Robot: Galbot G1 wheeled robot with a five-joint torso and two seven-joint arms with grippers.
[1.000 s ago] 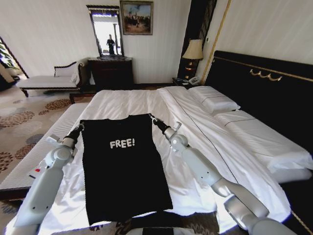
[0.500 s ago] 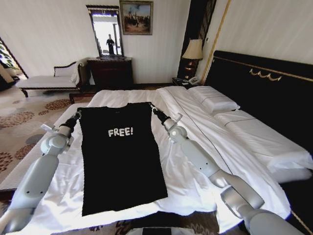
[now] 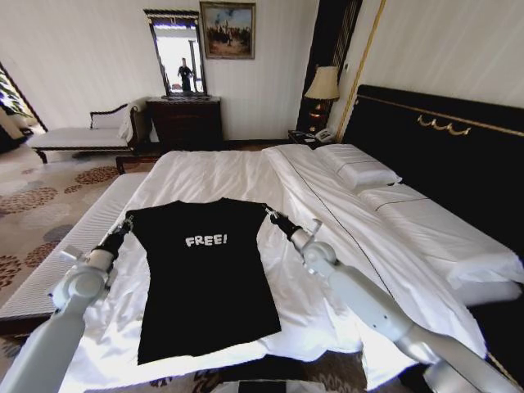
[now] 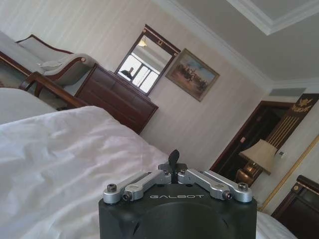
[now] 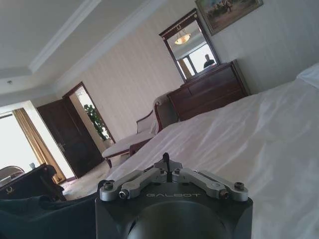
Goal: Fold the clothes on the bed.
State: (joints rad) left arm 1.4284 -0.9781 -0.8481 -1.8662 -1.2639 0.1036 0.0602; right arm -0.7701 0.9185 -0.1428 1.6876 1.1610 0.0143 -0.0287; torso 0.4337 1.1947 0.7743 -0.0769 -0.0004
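1. My left hand (image 3: 124,223) sits at the left shoulder of the black T-shirt (image 3: 209,278), and my right hand (image 3: 271,215) sits at its right shoulder. Both are low over the bed (image 3: 205,172).
2. In my left wrist view the fingers (image 4: 173,158) of that hand are pressed together. In my right wrist view the fingers (image 5: 166,162) are also closed to a point, with dark fabric bunched beside the hand body. I judge each hand to be pinching a shoulder of the shirt, though the cloth between the tips is hard to make out.
3. The T-shirt lies face up on the near part of the white sheet, lettering readable, collar toward the far end and hem toward me at the near edge of the mattress. No sleeves show beside my hands.
4. The step in hand looks like folding the shirt in half, shoulders toward the hem; no fold is made yet.
5. The next move calls for bringing both shoulders down over the hem and letting go.
6. The pillows (image 3: 356,168) lie well apart on the far right.
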